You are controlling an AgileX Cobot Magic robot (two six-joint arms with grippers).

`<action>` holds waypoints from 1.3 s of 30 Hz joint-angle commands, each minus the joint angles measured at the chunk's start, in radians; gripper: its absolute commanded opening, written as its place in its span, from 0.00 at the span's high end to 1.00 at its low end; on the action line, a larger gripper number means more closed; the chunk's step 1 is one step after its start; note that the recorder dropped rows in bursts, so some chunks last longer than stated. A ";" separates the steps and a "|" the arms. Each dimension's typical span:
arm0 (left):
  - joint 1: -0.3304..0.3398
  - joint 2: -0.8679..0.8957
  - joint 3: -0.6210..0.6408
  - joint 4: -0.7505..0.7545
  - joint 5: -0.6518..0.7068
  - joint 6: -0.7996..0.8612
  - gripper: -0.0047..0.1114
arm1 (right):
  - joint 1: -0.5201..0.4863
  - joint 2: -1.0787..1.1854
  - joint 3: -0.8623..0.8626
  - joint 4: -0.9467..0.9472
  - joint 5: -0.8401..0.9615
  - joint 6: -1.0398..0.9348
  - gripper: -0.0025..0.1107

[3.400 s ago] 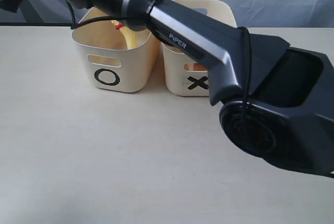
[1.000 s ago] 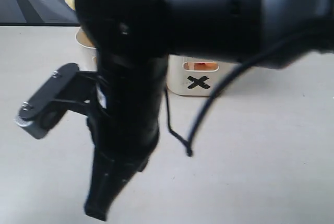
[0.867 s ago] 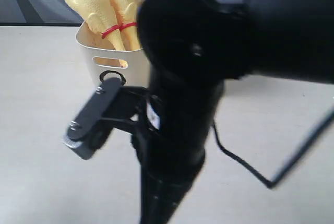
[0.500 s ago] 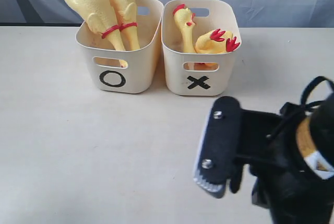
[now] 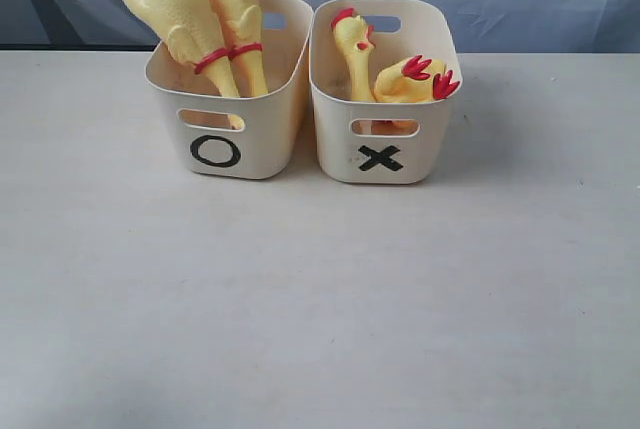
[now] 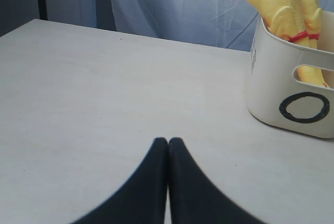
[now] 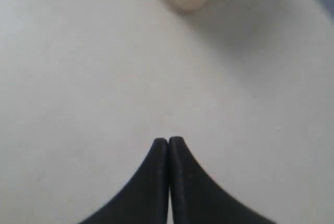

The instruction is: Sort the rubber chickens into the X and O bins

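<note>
Two chickens [image 5: 190, 19] in O bin [image 5: 265, 139], two in X bin [image 5: 335, 149]. Left claw [image 6: 168, 144] and right claw [image 7: 168, 143] both pressed together, empty, above bench [image 5: 300, 299].

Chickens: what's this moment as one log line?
O bin: two chickens | X bin: two chickens | both jaws shut, empty

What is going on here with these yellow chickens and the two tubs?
A two-arm robot's sorting job looks finished. Two tall chickens stand in the O bin and two smaller chickens sit in the X bin; none lies on the table. Both arms' jaws are shut on nothing.
</note>
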 commanded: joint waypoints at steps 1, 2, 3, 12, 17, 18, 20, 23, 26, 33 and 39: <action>-0.009 0.002 -0.002 0.000 -0.007 -0.001 0.96 | -0.324 -0.170 0.049 -0.015 -0.316 -0.049 0.99; -0.009 0.002 -0.002 0.000 -0.007 -0.001 0.96 | -0.385 -0.197 0.061 -0.004 -0.386 -0.042 0.99; -0.009 0.002 -0.002 0.000 -0.007 -0.001 0.96 | -0.472 -0.238 0.080 0.024 -0.451 -0.040 0.99; -0.009 0.002 -0.002 0.000 -0.007 -0.001 0.96 | -0.741 -0.418 0.288 0.328 -0.636 -0.018 0.99; -0.009 0.002 -0.002 0.000 -0.007 -0.001 0.96 | -0.745 -0.440 0.473 0.466 -0.715 -0.022 0.99; -0.009 0.002 -0.002 0.000 -0.007 -0.001 0.96 | -0.745 -0.446 0.513 0.470 -0.732 -0.022 0.99; -0.009 0.002 -0.002 0.000 -0.007 -0.001 0.96 | -0.745 -0.460 0.586 0.471 -0.766 -0.023 0.99; -0.009 0.002 -0.002 0.000 -0.007 -0.001 0.96 | -0.745 -0.496 0.681 0.471 -0.813 -0.023 0.99; -0.009 0.002 -0.002 0.000 -0.007 -0.001 0.96 | -0.745 -0.540 0.737 0.481 -0.851 -0.023 0.99; -0.009 0.002 -0.002 0.000 -0.007 -0.001 0.96 | -0.745 -0.569 0.737 0.469 -0.773 0.006 0.99; -0.009 0.002 -0.002 0.000 -0.007 -0.001 0.96 | -0.745 -0.569 0.737 0.480 -0.767 0.131 0.99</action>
